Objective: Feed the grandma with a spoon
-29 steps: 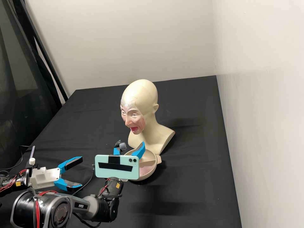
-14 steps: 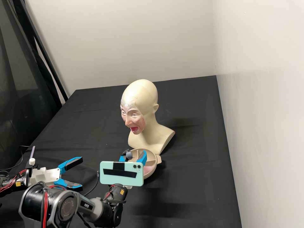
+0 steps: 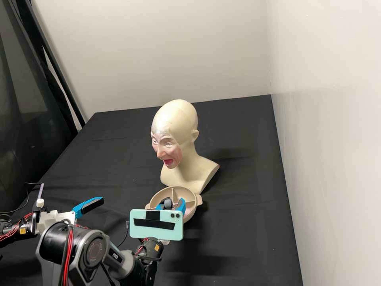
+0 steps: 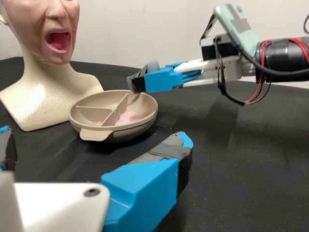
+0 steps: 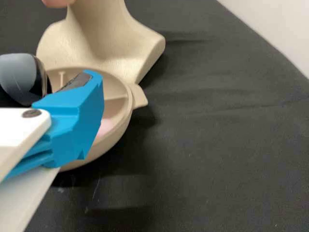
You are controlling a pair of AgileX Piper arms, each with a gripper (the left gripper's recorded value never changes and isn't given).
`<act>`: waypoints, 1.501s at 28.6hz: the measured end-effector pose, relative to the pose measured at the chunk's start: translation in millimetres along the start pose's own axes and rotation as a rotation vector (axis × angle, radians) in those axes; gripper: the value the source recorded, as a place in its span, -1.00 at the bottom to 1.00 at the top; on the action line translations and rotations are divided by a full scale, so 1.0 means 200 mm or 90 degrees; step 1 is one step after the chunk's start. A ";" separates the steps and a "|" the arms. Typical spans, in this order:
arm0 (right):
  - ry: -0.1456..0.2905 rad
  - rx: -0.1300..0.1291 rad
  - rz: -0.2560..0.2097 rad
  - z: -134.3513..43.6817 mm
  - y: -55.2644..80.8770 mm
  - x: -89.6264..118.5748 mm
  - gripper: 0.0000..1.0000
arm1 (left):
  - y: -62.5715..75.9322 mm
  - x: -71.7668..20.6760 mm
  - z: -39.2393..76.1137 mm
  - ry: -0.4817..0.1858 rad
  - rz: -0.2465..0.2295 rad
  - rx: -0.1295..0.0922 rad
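Right gripper [image 3: 171, 204], clamped on spoon [image 5: 19, 77], above bowl [image 4: 96, 126] before head [image 3: 174, 135]; left gripper [image 4: 91, 150] spread wide, apart from bowl.

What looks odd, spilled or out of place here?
Nothing is spilled: the bowl sits upright before the head, pink food inside. One oddity: a mint-green phone, black strips across it, is mounted on the right arm.

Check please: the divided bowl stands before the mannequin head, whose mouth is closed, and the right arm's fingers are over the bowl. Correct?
The mouth is open, not closed; the left wrist view shows it. The bowl does stand before the mannequin head, with the right arm's fingers over it.
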 end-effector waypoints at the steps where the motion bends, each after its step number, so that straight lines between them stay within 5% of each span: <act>1: -0.003 0.001 -0.003 0.01 -0.01 0.00 -1.00 | 0.00 0.000 0.00 0.000 0.000 0.000; 10: -0.023 0.004 -0.035 0.05 -0.07 0.04 -1.00 | -0.01 0.001 0.02 -0.009 -0.003 0.002; 15: -0.018 -0.013 -0.048 0.05 -0.09 0.08 -1.00 | -0.01 0.001 0.04 -0.018 -0.005 0.004; 43: -0.012 -0.007 -0.023 0.04 -0.09 0.21 -1.00 | -0.01 0.024 0.11 -0.047 -0.001 0.009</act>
